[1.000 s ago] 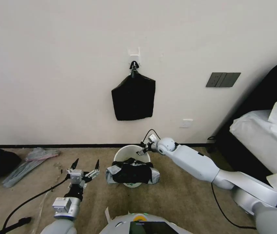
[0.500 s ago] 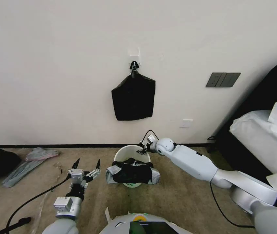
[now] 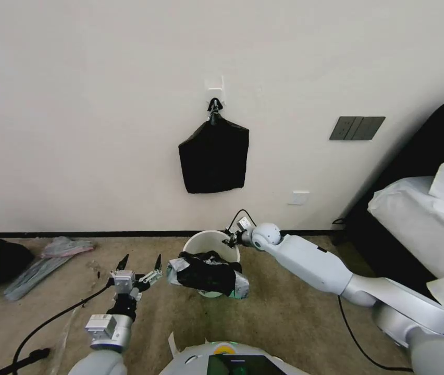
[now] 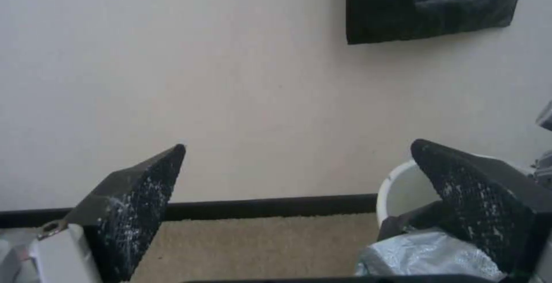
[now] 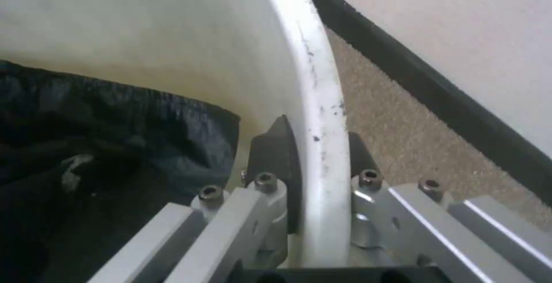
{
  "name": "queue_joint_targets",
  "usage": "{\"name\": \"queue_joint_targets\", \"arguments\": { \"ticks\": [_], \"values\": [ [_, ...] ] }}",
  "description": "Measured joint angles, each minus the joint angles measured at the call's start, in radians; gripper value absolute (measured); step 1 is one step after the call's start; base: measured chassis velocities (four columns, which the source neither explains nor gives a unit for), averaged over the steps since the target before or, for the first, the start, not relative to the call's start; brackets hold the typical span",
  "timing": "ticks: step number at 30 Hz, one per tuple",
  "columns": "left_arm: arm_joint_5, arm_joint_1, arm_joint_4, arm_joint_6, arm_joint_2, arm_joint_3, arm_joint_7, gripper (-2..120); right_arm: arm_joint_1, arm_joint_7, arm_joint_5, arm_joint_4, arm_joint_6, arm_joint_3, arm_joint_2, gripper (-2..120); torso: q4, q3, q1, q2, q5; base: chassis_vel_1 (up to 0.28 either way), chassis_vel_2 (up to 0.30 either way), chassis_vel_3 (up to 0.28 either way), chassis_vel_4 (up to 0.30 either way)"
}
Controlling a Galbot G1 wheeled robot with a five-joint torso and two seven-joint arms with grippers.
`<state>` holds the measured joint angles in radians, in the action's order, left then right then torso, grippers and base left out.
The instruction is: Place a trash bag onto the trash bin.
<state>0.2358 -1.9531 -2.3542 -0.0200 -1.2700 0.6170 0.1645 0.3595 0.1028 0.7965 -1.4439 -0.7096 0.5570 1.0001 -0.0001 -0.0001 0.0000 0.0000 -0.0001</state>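
Note:
The cream-white trash bin (image 3: pixel 197 240) stands on the carpet near the wall. The black trash bag (image 3: pixel 205 274), with crinkled grey ends, lies bunched across the bin's near rim and hangs down its front. My right gripper (image 3: pixel 229 240) is shut on the bin's far-right rim. In the right wrist view, my right gripper (image 5: pixel 317 147) has one finger inside the rim (image 5: pixel 313 58) and one outside, next to the bag (image 5: pixel 103 145). My left gripper (image 3: pixel 139 262) is open, low and left of the bin. The left wrist view shows my left gripper (image 4: pixel 299 145), the bin (image 4: pixel 396 188) and the bag (image 4: pixel 425 257).
A flat black bundle of bags (image 3: pixel 213 156) hangs from a clip on the wall above the bin. A bed (image 3: pixel 420 219) stands at the right. Dark and grey bags (image 3: pixel 50 258) lie on the carpet at the left. A cable (image 3: pixel 45 323) trails by my left arm.
The bin and the draped bag have shifted slightly left, and the bag now slants down to the right. My right gripper stays on the rim; the left arm is still.

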Motion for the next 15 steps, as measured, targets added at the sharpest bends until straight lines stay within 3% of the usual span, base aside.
{"name": "queue_joint_targets", "arguments": {
  "ticks": [4, 7, 8, 11, 12, 15],
  "values": [
    [0.016, 0.007, -0.003, 0.012, 0.001, -0.004, 0.004, 100, 0.033, -0.102, 0.112, -0.048, -0.001, -0.038, -0.025, 4, 0.0003, 0.000, 0.000, 0.000, 0.0003, 0.000, 0.000, 0.000, 0.000],
    [0.026, 0.013, -0.004, 0.018, 0.003, -0.005, 0.009, 100, 0.098, -0.324, 0.282, -0.134, -0.001, -0.121, -0.047, 2, 0.0000, 0.000, 0.000, 0.000, 0.0002, 0.000, 0.000, 0.000, 0.000],
    [0.026, 0.013, -0.004, 0.018, 0.003, -0.005, 0.009, 100, 0.098, -0.324, 0.282, -0.134, -0.001, -0.121, -0.047, 2, 0.0000, 0.000, 0.000, 0.000, 0.0002, 0.000, 0.000, 0.000, 0.000],
    [0.040, 0.023, -0.003, 0.028, 0.006, -0.005, 0.021, 100, 0.190, -0.511, 0.417, -0.239, 0.000, -0.220, -0.059, 2, 0.0000, 0.000, 0.000, 0.000, 0.0000, 0.000, 0.000, 0.000, 0.000],
    [0.040, 0.023, -0.003, 0.028, 0.006, -0.005, 0.021, 100, 0.190, -0.511, 0.417, -0.239, 0.000, -0.220, -0.059, 2, 0.0000, 0.000, 0.000, 0.000, 0.0000, 0.000, 0.000, 0.000, 0.000],
    [0.050, 0.031, -0.003, 0.037, 0.014, -0.005, 0.025, 100, 0.293, -0.686, 0.540, -0.330, 0.000, -0.309, -0.067, 2, 0.0001, 0.000, 0.000, 0.000, 0.0002, 0.000, 0.000, 0.000, 0.000]
  ]
}}
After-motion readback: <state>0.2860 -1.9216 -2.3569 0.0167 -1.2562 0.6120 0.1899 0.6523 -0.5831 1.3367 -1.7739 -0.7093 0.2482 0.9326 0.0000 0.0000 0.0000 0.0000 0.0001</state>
